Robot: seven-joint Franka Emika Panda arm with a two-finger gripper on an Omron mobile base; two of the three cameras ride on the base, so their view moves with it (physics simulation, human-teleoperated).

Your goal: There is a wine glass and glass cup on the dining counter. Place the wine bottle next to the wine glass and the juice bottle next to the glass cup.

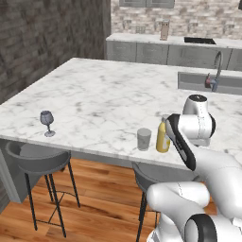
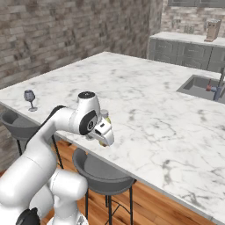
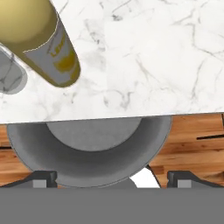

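Nearest the hand camera, the upright juice bottle (image 1: 163, 137), apparently released, stands beside the glass cup (image 1: 144, 139) on the worktop (image 1: 104, 99), up-left; a grey stool sits lower down.

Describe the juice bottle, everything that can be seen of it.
The juice bottle is a fairly slender yellow bottle with print on its side. It stands upright on the white marble dining counter, near the front edge, beside the glass cup with a small gap between them. The arm hides part of it in both base views. The hand view shows it from above, with nothing gripping it.
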